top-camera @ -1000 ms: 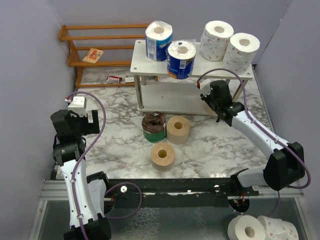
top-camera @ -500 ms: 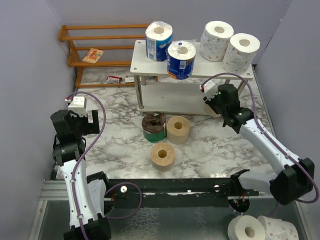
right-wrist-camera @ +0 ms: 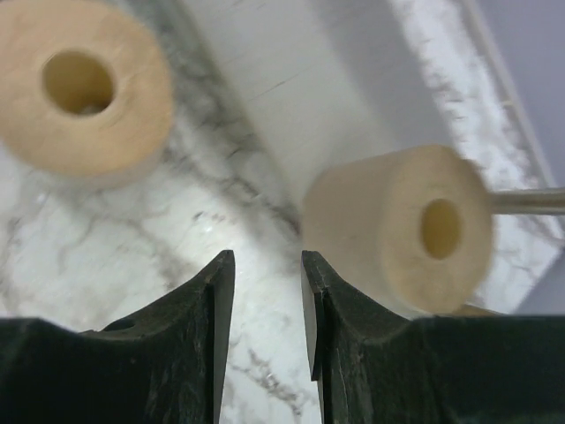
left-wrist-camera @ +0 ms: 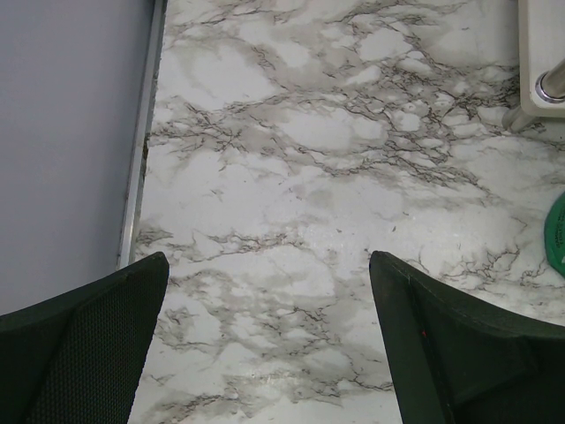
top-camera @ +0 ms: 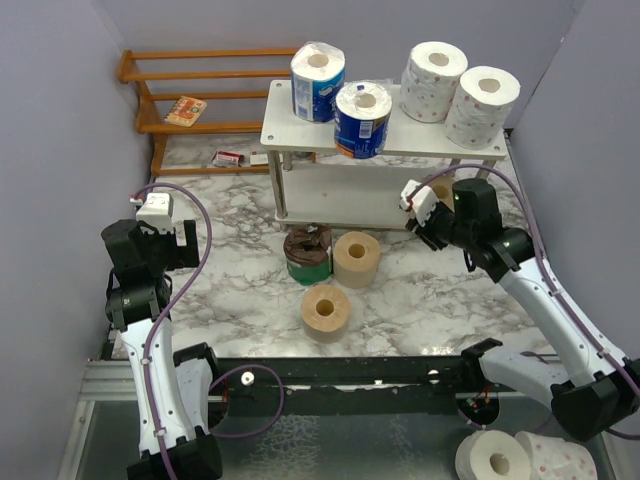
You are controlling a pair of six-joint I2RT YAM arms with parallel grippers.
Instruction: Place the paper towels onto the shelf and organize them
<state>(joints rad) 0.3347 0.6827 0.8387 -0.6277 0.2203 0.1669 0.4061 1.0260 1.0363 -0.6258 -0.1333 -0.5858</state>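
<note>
**Top view.** The shelf [top-camera: 345, 195] stands in the upper middle of the frame. Two blue rolls [top-camera: 318, 80] and two white rolls [top-camera: 433, 68] are on its top tier. Below it, on the table [top-camera: 240, 280], the brown roll [top-camera: 307, 255] and the middle tan roll [top-camera: 356, 258] stand side by side. The front tan roll [top-camera: 326, 310] is just below them. All three have the hole pointing up. The right gripper [top-camera: 428, 228] is at the right end of the lower tier. A small piece of the right tan roll [top-camera: 443, 187] shows just above it. The left gripper [top-camera: 178, 238] is far to the left, well apart from every roll.

**Left wrist view.** The left gripper [left-wrist-camera: 269, 265] has its fingers wide apart over bare marble. A corner of the shelf [left-wrist-camera: 543, 35] is at the upper right. A green edge at the right border is probably the brown roll's band.

**Right wrist view.** The right gripper [right-wrist-camera: 265, 309] has its fingers only a little apart, with nothing between them. The right tan roll [right-wrist-camera: 397, 225] lies up and to the right of the fingertips, and they do not touch it. Its hole faces the right side of the frame. It is blurred, and I cannot tell if it rests fully on the shelf [right-wrist-camera: 291, 88]. At the upper left is, I judge, the middle tan roll [right-wrist-camera: 84, 88], with its axis upright.

I judge that the right arm is nearer to the middle tan roll. Its fingers must open wider to go around it.
</note>
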